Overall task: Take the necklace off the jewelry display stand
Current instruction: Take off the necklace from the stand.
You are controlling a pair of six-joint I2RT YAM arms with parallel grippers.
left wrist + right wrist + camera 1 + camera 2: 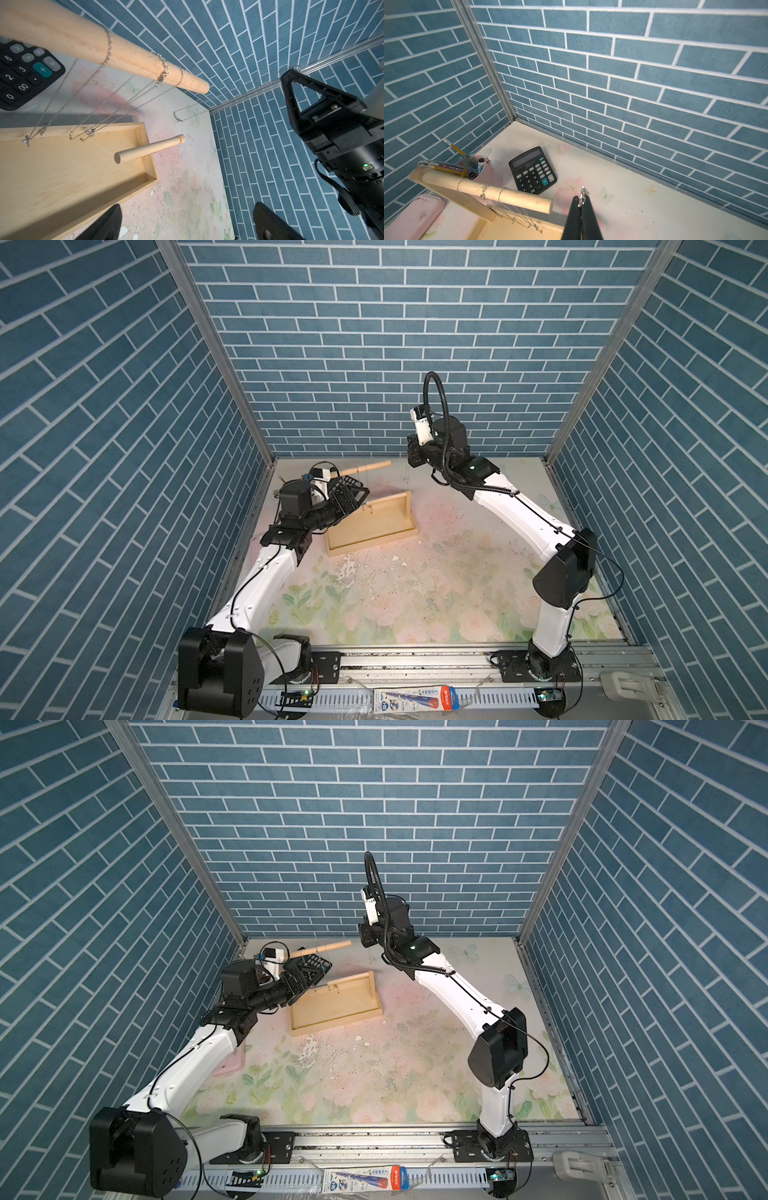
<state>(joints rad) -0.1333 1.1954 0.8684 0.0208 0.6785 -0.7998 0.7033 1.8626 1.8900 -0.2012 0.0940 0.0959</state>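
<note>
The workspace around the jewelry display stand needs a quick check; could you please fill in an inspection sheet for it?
Surface: floral mat, print worn and flaking in the middle.
Job's things: jewelry display stand upright; three chains hang on its upper bar; one necklace hangs clear of the stand.
Clutter: calculator, pink pencil cup and pink lid close by the stand.
Pincers: left pincer open and empty, near the stand; right pincer shut on the necklace's clasp end, above the mat.
Cables: black hose loops above the right wrist; no snag seen.
Surroundings: blue brick-pattern walls on three sides.
</note>
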